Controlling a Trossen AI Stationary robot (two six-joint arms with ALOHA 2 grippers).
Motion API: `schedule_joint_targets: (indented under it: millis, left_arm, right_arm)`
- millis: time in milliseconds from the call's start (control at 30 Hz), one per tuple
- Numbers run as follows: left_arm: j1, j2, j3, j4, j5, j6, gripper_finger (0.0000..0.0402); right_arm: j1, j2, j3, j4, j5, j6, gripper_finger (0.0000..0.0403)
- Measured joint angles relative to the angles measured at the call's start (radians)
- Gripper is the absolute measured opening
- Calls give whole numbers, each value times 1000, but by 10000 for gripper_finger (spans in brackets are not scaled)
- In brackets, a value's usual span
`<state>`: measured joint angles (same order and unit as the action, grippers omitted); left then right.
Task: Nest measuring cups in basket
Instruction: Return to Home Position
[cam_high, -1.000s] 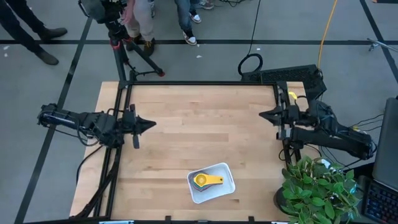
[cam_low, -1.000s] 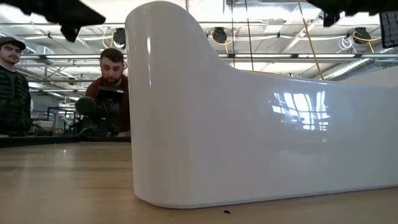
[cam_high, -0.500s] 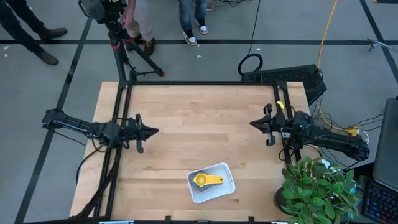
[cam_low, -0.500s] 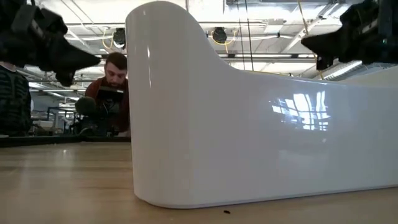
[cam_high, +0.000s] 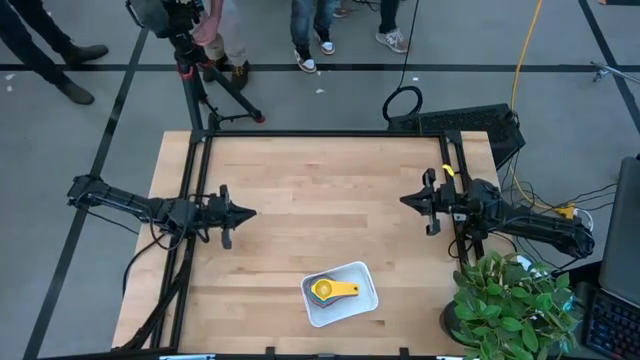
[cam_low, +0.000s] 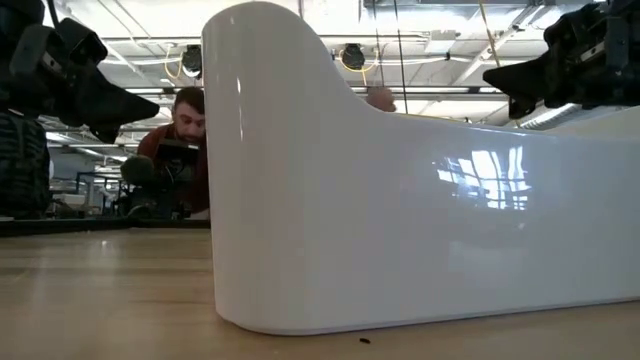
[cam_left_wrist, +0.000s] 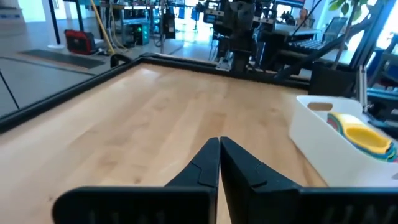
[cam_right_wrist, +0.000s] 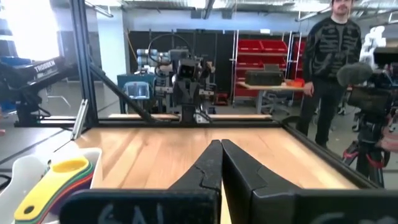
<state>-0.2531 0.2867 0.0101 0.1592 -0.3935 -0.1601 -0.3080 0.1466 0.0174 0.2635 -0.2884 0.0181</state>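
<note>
The white basket (cam_high: 341, 293) sits near the table's near edge, a little right of centre, and fills most of the low view (cam_low: 400, 200). Inside it the measuring cups (cam_high: 331, 290) lie nested in one stack, the yellow one on top with its handle toward the right; coloured rims show beneath it (cam_left_wrist: 364, 135) (cam_right_wrist: 59, 174). My left gripper (cam_high: 250, 212) hovers shut over the table's left side, pointing right. My right gripper (cam_high: 404, 200) hovers shut over the right side, pointing left. Neither touches anything.
Bare wooden tabletop lies between the two grippers and the basket. A black frame (cam_high: 320, 133) edges the table. A potted plant (cam_high: 510, 305) stands off the near right corner. People and a tripod (cam_high: 195, 45) stand beyond the far edge.
Both arms have come down lower, as the low view shows; the grippers hardly moved sideways. Both stayed shut. The basket and cups have kept still.
</note>
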Motion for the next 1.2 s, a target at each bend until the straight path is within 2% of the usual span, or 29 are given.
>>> schedule_joint_targets:
  millis: [167,1200]
  left_arm:
    - [0,0,0,-11,-2,54,20]
    - [0,0,0,-6,-4,52,21]
  right_arm:
    - [0,0,-1,0,0,-3,0]
    - [0,0,-2,1,1,-3,0]
